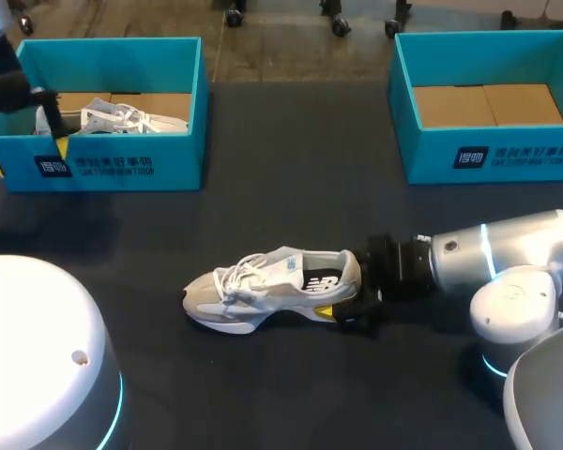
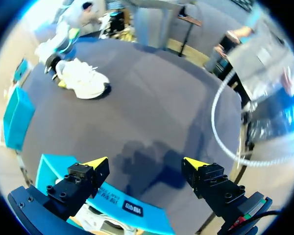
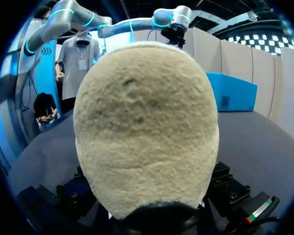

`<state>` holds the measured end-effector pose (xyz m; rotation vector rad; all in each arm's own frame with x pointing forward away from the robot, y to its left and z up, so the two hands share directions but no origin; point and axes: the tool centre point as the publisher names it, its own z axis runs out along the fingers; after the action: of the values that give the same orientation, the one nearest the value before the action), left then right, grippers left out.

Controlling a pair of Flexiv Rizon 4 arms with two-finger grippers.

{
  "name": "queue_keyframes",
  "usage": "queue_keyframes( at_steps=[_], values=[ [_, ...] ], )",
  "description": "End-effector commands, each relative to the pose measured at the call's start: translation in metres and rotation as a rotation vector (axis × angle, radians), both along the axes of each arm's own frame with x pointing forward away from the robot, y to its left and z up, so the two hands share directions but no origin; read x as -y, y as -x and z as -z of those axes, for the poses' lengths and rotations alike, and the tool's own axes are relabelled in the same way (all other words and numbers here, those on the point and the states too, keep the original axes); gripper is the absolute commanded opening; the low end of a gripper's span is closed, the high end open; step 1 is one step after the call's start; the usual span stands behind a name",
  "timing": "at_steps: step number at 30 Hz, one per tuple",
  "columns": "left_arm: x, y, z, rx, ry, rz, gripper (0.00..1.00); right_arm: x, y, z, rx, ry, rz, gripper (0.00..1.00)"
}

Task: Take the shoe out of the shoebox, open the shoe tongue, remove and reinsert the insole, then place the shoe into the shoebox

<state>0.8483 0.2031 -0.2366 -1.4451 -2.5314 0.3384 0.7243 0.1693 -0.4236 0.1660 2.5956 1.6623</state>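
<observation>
The right gripper clamps the heel of a white-and-grey lace-up sneaker on the dark table, the left gripper hanging open-fingered over a teal cardboard shoebox.

**Lighting.** Even overhead light falls on the dark table. The shoe stands out pale against it, with a narrow, dense shadow under its sole on the near side. In the left wrist view, soft-edged shadows lie on the table between the shoe and the left gripper, and the room beyond the shoe glares white. In the right wrist view the shoe's heel is evenly lit, darkening only nearest the camera.
</observation>
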Motion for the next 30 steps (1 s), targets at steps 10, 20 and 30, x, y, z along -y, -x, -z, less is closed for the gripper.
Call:
queue_keyframes(
  at_steps=[10,20,30],
  values=[
    [0.054,0.019,-0.013,0.109,-0.158,-0.479,1.00,-0.001,0.001,-0.001,0.000,0.003,0.001,0.00],
    [0.094,0.031,-0.015,0.158,-0.263,-0.698,1.00,-0.001,0.001,-0.001,0.000,0.003,0.001,0.00],
    [0.126,0.031,-0.013,0.194,-0.306,-1.045,1.00,-0.001,0.001,-0.001,0.000,0.003,0.001,0.00]
  ],
)
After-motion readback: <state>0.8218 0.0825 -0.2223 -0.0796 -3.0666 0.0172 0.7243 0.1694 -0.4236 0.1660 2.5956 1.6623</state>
